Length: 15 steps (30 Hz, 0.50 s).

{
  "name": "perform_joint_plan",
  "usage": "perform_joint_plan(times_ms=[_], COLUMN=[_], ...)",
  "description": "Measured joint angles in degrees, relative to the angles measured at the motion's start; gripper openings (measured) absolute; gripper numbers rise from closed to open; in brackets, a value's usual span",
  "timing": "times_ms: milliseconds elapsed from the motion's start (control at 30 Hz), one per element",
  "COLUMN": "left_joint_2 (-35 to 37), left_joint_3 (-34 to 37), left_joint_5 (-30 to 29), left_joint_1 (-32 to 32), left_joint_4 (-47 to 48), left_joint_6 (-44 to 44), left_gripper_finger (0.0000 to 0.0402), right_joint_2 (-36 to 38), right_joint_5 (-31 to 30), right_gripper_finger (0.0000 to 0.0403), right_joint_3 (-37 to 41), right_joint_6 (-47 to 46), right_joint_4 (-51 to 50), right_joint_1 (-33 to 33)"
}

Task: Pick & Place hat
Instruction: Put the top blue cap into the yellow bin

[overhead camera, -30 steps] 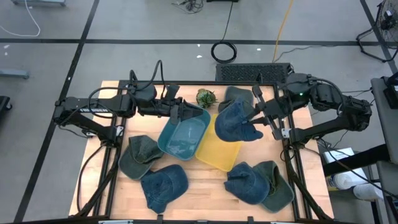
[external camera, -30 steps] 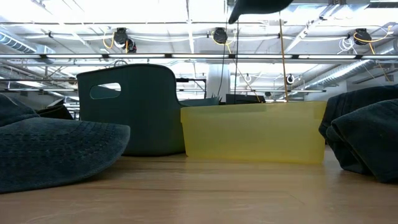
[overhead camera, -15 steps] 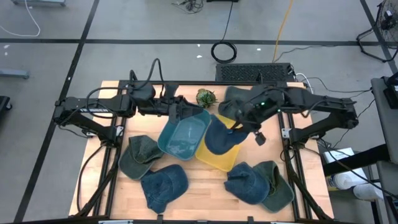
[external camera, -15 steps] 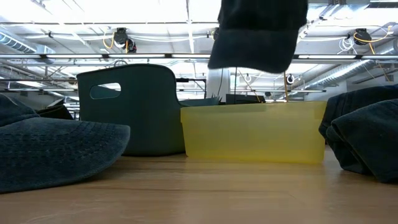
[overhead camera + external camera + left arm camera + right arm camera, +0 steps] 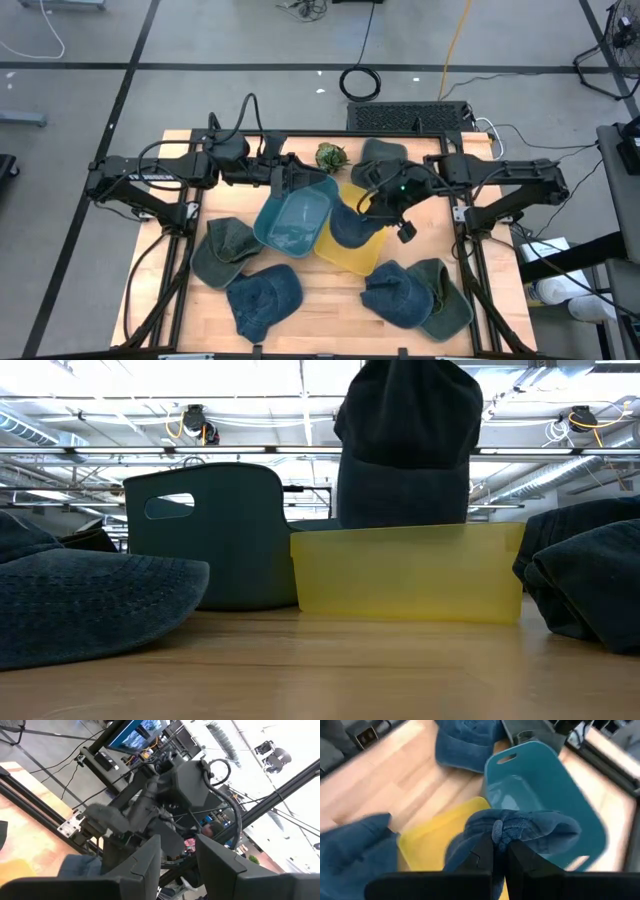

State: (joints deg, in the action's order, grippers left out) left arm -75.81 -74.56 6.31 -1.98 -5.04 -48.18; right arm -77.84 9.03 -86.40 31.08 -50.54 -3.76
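The wooden counter [image 5: 330, 290] carries everything, and the yellow bin [image 5: 352, 252] near its middle serves as the landmark. Both dark arms reach toward it: the left arm [image 5: 150, 172] from the left side, the right arm [image 5: 510, 175] from the right. Touching the yellow bin's left side is the teal bin [image 5: 293, 222], tilted, with the left fingers [image 5: 291, 180] high above it; they stand partly apart, and they grip nothing. The right fingers [image 5: 372, 204] hang over the yellow bin's far part, pinched shut on the blue hat [image 5: 352, 224], which dangles from them with its lower part dipping behind the bin's front wall in the low view. Other hats lie around the yellow bin: a green hat [image 5: 222, 250] and a blue one [image 5: 264, 298] to its near left, a blue-and-green pile [image 5: 415, 295] to its near right, and a grey-green hat [image 5: 381, 155] beyond it. A small green ball-like thing [image 5: 331, 156] sits just past the yellow bin's far corner.
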Motion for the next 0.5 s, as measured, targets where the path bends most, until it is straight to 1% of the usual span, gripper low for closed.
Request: perform_joint_plan(times_ms=[167,367,500], left_joint_2=[0.0,0.0,0.0], left_joint_3=[0.0,0.0,0.0], left_joint_5=[0.1,1.9,2.8], left_joint_1=[0.0,0.0,0.0], left_joint_4=[0.0,0.0,0.0], left_joint_6=[0.0,-0.3,-1.0], left_gripper_finger=[0.0129,0.0129,0.0129], right_joint_2=[0.0,0.0,0.0], right_joint_5=[0.0,0.0,-1.1], right_gripper_finger=[0.0004,0.0004,0.0004], right_joint_3=[3.8,9.3,12.9], right_joint_6=[-5.9,-9.4,-9.4], right_joint_4=[3.4,9.0,10.5], right_joint_1=[-1.8,-3.4,-3.5])
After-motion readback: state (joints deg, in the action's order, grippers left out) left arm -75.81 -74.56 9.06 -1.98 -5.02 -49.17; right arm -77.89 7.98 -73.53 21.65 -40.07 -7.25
